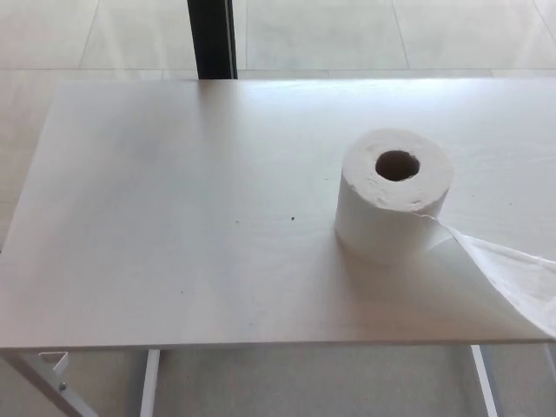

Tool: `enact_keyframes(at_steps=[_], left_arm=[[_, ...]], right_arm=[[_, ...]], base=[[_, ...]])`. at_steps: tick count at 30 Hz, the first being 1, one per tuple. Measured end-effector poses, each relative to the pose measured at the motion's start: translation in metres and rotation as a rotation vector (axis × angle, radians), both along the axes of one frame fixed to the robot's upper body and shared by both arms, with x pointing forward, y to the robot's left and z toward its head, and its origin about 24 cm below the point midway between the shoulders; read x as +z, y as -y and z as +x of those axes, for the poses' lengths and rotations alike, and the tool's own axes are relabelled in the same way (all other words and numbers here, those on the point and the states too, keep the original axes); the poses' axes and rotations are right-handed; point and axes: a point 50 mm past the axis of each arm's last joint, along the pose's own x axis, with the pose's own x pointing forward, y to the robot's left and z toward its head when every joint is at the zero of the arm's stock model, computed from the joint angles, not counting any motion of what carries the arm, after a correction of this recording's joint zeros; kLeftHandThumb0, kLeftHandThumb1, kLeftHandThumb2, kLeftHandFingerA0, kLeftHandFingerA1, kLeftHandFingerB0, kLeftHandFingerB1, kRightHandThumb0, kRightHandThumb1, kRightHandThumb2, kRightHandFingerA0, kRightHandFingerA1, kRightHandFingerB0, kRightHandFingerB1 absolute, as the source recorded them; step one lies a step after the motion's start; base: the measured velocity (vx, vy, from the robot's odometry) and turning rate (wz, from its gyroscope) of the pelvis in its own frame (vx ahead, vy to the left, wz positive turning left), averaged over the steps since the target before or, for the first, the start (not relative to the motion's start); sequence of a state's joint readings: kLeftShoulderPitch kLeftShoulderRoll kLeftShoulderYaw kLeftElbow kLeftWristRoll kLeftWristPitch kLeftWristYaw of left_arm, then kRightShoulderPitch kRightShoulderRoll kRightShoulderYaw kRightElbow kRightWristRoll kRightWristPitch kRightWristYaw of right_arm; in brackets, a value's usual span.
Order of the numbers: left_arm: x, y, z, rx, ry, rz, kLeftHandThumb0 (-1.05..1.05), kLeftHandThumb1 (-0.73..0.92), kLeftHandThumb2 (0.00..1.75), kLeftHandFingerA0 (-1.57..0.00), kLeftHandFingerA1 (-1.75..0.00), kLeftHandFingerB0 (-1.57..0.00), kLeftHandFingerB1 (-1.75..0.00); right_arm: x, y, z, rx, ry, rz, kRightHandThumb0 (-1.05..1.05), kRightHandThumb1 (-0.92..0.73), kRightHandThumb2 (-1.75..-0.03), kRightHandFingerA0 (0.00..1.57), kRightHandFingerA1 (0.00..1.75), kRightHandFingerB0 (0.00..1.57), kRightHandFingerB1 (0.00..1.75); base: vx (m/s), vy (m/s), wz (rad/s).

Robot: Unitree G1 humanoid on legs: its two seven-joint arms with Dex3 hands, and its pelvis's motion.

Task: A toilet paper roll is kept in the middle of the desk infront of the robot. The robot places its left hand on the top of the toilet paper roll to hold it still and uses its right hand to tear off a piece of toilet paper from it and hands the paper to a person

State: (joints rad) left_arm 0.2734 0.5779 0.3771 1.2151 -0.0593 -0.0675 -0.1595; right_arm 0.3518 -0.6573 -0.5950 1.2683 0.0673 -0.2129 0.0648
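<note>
Head view: you are looking down on a pale, matte white desk (174, 243) that fills most of the frame, its near edge running across the bottom. Under that edge you can see white metal frame legs (149, 382), one at the left with a diagonal brace and one at the right. The desk top has a small dark speck (293, 218) near its middle. Beyond the far edge lies a light tiled floor (347, 35) with faint grout lines, and a dark vertical post (212, 39) stands behind the desk, left of centre.

The toilet paper roll (394, 195) stands upright on its end on the right half of the desk, cardboard core hole facing up. A loose tail of paper (512, 274) hangs from its right side, trailing across the desk toward the right corner and out of the picture.

Neither robot hand appears in your view, so you cannot tell how their fingers stand or whether either holds anything.
</note>
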Motion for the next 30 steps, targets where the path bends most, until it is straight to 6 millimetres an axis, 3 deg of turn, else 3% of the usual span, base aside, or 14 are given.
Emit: enact_keyframes(at_steps=[5, 7, 8, 9, 11, 12, 14, 16, 19, 20, 21, 22, 25, 30], left_arm=[[0.007, -0.006, 0.001, 0.024, 0.067, -0.003, -0.75, 0.29, 0.76, -0.83, -0.66, -0.81, -0.57], [0.009, -0.008, 0.004, 0.051, 0.114, -0.001, -0.89, 0.18, 0.71, -0.94, -0.59, -0.94, -0.52], [0.01, -0.009, 0.006, 0.058, 0.13, 0.0, -0.78, 0.43, 0.55, -0.91, -0.61, -0.86, -0.46], [0.011, -0.01, 0.009, 0.069, 0.156, 0.002, -0.86, 0.22, 0.75, -0.93, -0.61, -0.85, -0.54], [0.015, -0.013, 0.017, 0.093, 0.221, 0.01, -0.71, 0.44, 0.55, -0.94, -0.58, -0.83, -0.45], [0.017, -0.015, 0.022, 0.107, 0.262, 0.018, -0.86, 0.37, 0.83, -0.93, -0.62, -0.79, -0.53], [0.022, -0.018, 0.032, 0.129, 0.337, 0.032, -0.72, 0.54, 0.58, -0.93, -0.66, -0.88, -0.53], [0.035, -0.025, 0.053, 0.159, 0.482, 0.068, -0.72, 0.54, 0.58, -0.93, -0.66, -0.88, -0.53], [0.063, -0.035, 0.085, 0.172, 0.694, 0.136, -0.79, 0.54, 0.62, -0.93, -0.61, -0.98, -0.56], [0.072, -0.038, 0.094, 0.168, 0.752, 0.157, -0.76, 0.61, 0.61, -0.88, -0.61, -0.96, -0.53], [0.082, -0.04, 0.104, 0.158, 0.81, 0.179, -0.82, 0.53, 0.95, -0.84, -0.66, -0.84, -0.61], [0.091, -0.04, 0.113, 0.142, 0.856, 0.196, -0.73, 0.62, 0.6, -0.82, -0.53, -0.81, -0.47], [0.113, -0.04, 0.134, 0.096, 0.96, 0.233, -0.69, 0.59, 0.59, -0.9, -0.51, -0.72, -0.43], [0.167, -0.03, 0.182, -0.023, 1.186, 0.302, -0.77, 0.58, 0.64, -0.77, -0.54, -0.63, -0.43]], right_arm=[[0.022, 0.015, -0.004, -0.102, 0.147, -0.086, -0.62, -0.52, -0.57, 0.91, 0.53, 0.61, 0.41], [0.026, 0.018, -0.003, -0.156, 0.225, -0.103, -0.77, -0.45, -0.8, 0.94, 0.63, 0.54, 0.49], [0.027, 0.019, -0.003, -0.173, 0.253, -0.108, -0.61, -0.48, -0.55, 0.91, 0.63, 0.51, 0.38], [0.029, 0.02, -0.001, -0.195, 0.294, -0.116, -0.67, -0.43, -0.8, 0.92, 0.78, 0.34, 0.45], [0.032, 0.023, 0.002, -0.239, 0.373, -0.13, -0.69, -0.42, -0.8, 0.69, 0.93, 0.26, 0.5], [0.034, 0.024, 0.004, -0.258, 0.413, -0.138, -0.7, -0.43, -0.81, 0.65, 0.91, 0.2, 0.5], [0.039, 0.027, 0.008, -0.283, 0.476, -0.153, -0.69, -0.57, -0.59, 0.38, 1.28, 0.13, 0.45], [0.049, 0.033, 0.014, -0.308, 0.58, -0.182, -0.69, -0.57, -0.59, 0.38, 1.28, 0.13, 0.45], [0.067, 0.042, 0.026, -0.31, 0.716, -0.229, -0.68, -0.58, -0.58, 0.34, 0.83, 0.17, 0.4], [0.073, 0.045, 0.031, -0.303, 0.756, -0.244, -0.76, -0.51, -0.85, 0.3, 0.69, 0.13, 0.47], [0.08, 0.047, 0.037, -0.291, 0.793, -0.261, -0.71, -0.51, -0.87, 0.28, 0.69, 0.09, 0.47], [0.086, 0.049, 0.042, -0.275, 0.82, -0.276, -0.67, -0.49, -0.85, 0.24, 0.62, 0.17, 0.47], [0.1, 0.052, 0.058, -0.225, 0.884, -0.306, -0.76, -0.61, -0.59, 0.32, 0.67, 0.25, 0.37], [0.137, 0.052, 0.096, -0.082, 1.032, -0.38, -0.68, -0.64, -0.6, 0.34, 0.66, 0.23, 0.37]], base=[[0.0, 0.0, 0.0], [0.0, 0.0, 0.0], [0.0, 0.0, 0.0], [0.0, 0.0, 0.0], [0.0, 0.0, 0.0], [0.0, 0.0, 0.0], [0.0, 0.0, 0.0], [0.0, 0.0, 0.0], [0.0, 0.0, 0.0], [0.0, 0.0, 0.0], [0.0, 0.0, 0.0], [0.0, 0.0, 0.0], [0.0, 0.0, 0.0], [0.0, 0.0, 0.0]])
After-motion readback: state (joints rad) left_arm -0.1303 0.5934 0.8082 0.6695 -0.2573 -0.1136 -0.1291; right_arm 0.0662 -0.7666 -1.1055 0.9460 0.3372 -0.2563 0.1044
